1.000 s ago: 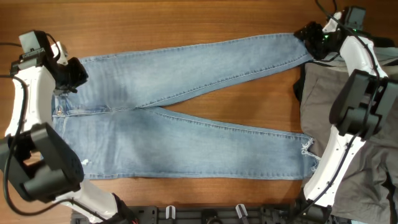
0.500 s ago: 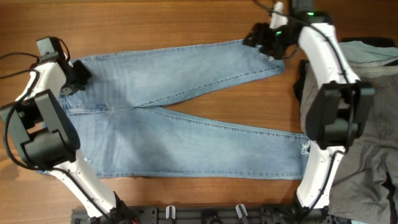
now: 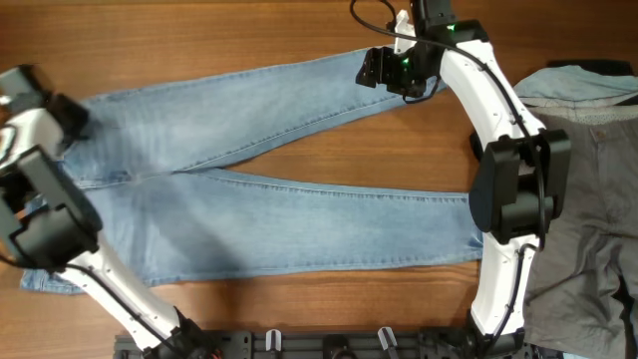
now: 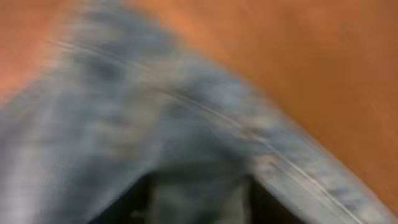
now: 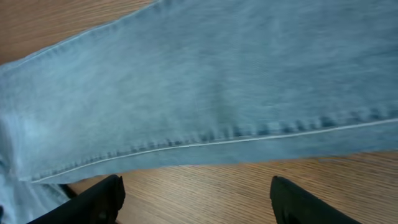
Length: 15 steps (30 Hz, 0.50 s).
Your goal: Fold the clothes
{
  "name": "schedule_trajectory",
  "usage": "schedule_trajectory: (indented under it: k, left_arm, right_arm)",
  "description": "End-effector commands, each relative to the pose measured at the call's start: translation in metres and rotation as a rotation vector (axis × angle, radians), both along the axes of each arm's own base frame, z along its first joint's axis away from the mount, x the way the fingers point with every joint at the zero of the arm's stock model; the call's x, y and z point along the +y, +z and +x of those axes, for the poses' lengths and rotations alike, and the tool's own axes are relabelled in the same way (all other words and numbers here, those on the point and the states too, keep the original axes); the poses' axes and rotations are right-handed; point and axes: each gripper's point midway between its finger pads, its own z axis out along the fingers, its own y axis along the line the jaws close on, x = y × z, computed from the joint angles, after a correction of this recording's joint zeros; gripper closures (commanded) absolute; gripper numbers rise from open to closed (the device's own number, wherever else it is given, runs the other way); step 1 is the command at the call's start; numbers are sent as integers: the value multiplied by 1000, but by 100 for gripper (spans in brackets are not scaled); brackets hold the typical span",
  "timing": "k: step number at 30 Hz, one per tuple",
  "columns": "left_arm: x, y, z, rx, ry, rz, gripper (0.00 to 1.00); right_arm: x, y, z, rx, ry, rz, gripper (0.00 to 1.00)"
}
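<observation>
The light-blue denim jeans [image 3: 249, 199] lie flat on the wooden table, waist at the left and both legs running right. My left gripper [image 3: 68, 115] is at the waistband's far left corner. Its wrist view is blurred and shows denim [image 4: 155, 118] bunched between its dark fingers [image 4: 134, 202], and it is partly open. My right gripper [image 3: 379, 70] hovers over the upper leg near its ankle end. In the right wrist view its fingers [image 5: 93, 202] stand wide apart and empty over bare wood, with the leg's seam [image 5: 217, 81] just beyond.
Grey trousers [image 3: 588, 199] lie heaped at the right edge with a pale blue piece [image 3: 573, 80] above them. The lower leg's hem [image 3: 471, 234] ends just left of that heap. Bare wood [image 3: 249, 30] shows along the back.
The whole jeans have slid left. My left gripper moved left with the waistband. My right gripper moved left from the upper leg's ankle end along the leg.
</observation>
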Motion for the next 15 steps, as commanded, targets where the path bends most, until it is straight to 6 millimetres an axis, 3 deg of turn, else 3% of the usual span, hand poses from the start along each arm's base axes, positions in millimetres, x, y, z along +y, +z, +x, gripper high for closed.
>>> schedule_trajectory:
  k: [1,2,3,4,5,6,9,11,15]
  left_arm:
    - [10,38,2,-9,-98,-50,34]
    - [9,49,-1,9,-124,-44,32]
    - [-1,71,-14,50,-153,-56,45]
    - [-5,74,-21,70,-153,-71,61]
    - [-11,73,-28,96,-153,-94,90]
    - [-15,69,-35,127,-156,-115,96]
    - [-21,40,-55,232,-141,-144,96]
    - [-27,16,-82,339,-115,-160,96]
    - [-17,-12,-106,425,-46,-86,96]
  right_arm:
    - [-4,-4,-6,34,-11,-23,19]
    - [-5,-5,-10,52,-11,-26,19]
    - [-7,-8,-20,96,-11,-33,19]
    - [-6,-8,-24,115,-9,-29,19]
    - [-6,-8,-29,136,-7,-23,19]
    - [-6,-9,-33,154,-5,-23,19]
    - [-7,-10,-40,178,2,-30,19]
    - [-8,-11,-47,216,-6,-34,19]
    - [-7,-10,-41,213,-54,-20,19]
